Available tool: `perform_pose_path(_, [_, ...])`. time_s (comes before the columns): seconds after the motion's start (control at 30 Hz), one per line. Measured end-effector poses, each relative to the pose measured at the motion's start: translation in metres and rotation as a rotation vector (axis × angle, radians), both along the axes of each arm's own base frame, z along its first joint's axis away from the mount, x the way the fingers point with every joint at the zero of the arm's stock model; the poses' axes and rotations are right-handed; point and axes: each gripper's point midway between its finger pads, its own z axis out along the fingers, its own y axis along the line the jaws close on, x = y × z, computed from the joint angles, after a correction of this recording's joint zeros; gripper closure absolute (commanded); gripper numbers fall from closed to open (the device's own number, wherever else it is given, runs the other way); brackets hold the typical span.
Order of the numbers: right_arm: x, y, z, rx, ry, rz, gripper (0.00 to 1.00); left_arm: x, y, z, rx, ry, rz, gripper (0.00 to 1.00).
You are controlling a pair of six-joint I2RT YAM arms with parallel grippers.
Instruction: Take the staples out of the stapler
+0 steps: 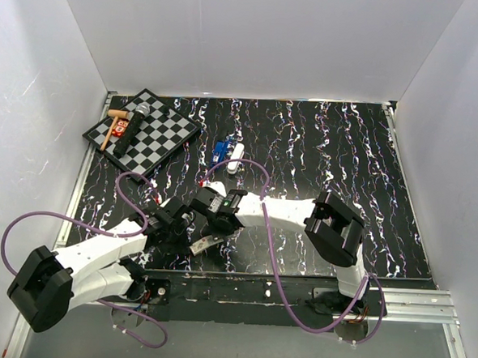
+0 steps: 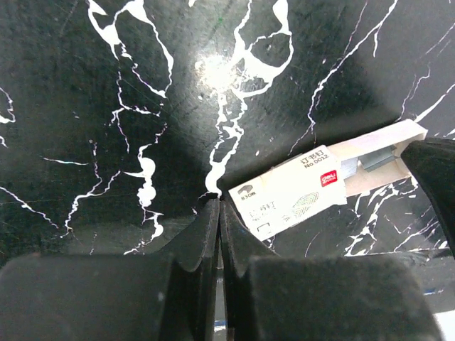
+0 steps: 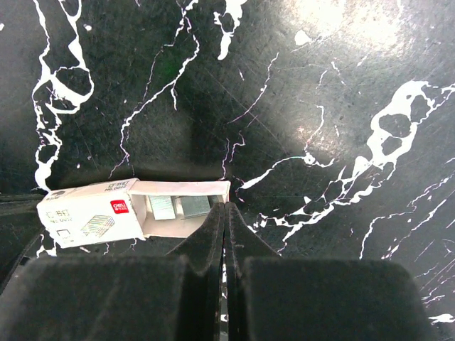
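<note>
Well, our left gripper [image 2: 219, 207] has its two fingers pressed together with nothing between them, and our right gripper [image 3: 225, 210] is pinched on a thin cardboard wall. Just beside the left tips lies a small white staple box [image 2: 288, 195]. Its inner tray is slid partway out, with silvery staple strips showing, and the right tips sit at that tray's end wall. Both grippers are low over the black, white-veined table [image 1: 345, 169], close together near the arm bases. The stapler [image 1: 226, 153], blue and white, lies farther out on the table, well apart from both grippers. At the far left corner we see a chessboard [image 1: 169, 130] carrying a microphone [image 1: 132, 128].
</note>
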Motion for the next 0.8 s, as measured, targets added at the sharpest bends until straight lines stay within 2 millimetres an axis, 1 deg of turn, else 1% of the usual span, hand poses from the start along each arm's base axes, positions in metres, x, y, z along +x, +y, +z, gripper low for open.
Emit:
perform_pose_path(0.17, [-0.0025, -0.0002, -0.0002, -0.004, 0.002, 0.005, 0.99, -0.0074, -0.0046, -0.0004, -0.032, 0.024, -0.028, 1.00])
perform_pose_path(0.33, [-0.0034, 0.0000, -0.0003, -0.005, 0.002, 0.008, 0.99, -0.0096, -0.0060, -0.0004, -0.041, 0.031, -0.033, 1.00])
perform_pose_path(0.53, [-0.0032, -0.0002, -0.0004, -0.005, 0.002, 0.007, 0.99, -0.0079, -0.0041, -0.0010, -0.026, 0.026, -0.029, 1.00])
perform_pose_path(0.8, [0.0051, -0.0042, -0.0005, -0.008, 0.001, -0.008, 0.99, -0.0015, -0.0047, -0.0016, 0.008, 0.036, -0.022, 1.00])
